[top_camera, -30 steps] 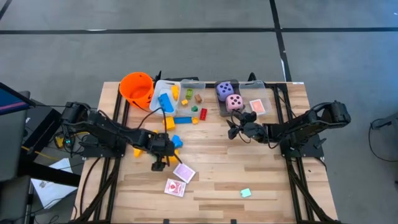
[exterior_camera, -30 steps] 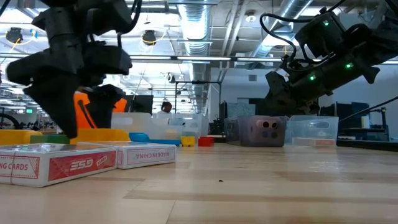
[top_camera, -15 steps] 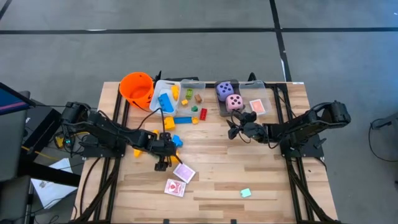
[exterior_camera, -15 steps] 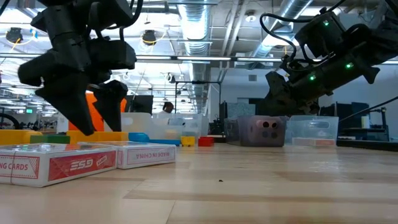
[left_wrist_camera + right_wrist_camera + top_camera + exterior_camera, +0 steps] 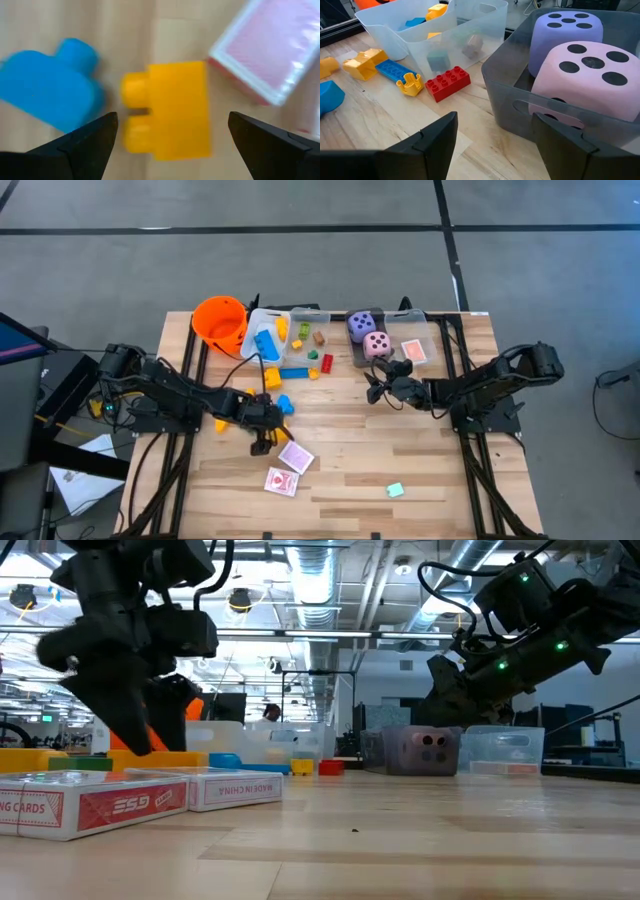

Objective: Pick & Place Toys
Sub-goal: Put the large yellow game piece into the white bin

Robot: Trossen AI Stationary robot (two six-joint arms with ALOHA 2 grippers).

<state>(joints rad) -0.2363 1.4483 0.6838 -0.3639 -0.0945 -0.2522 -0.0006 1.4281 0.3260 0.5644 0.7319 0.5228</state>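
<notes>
My left gripper (image 5: 262, 442) hangs open over the wooden table, pointing steeply down. Its fingers stand on either side of a yellow block (image 5: 170, 110) lying flat on the wood, and I see no touch. A blue block (image 5: 50, 95) lies beside it, and a red-patterned card box (image 5: 270, 50) on the other side. My right gripper (image 5: 375, 390) waits open and empty near the middle of the table, facing a grey bin (image 5: 520, 105) that holds the purple die (image 5: 565, 30) and the pink die (image 5: 590, 75).
An orange bucket (image 5: 220, 320) stands at the far left. A clear bin (image 5: 275, 330) holds several blocks, and more blocks (image 5: 449, 82) lie before it. Another bin (image 5: 415, 350) holds a card. Two card boxes (image 5: 296, 457) (image 5: 281, 481) and a small green piece (image 5: 395, 490) lie nearer the front.
My left gripper has rolled about the line it points along while staying over the same spot; in the low view both its fingers have swung round. It stays open. Nothing on the table has moved.
</notes>
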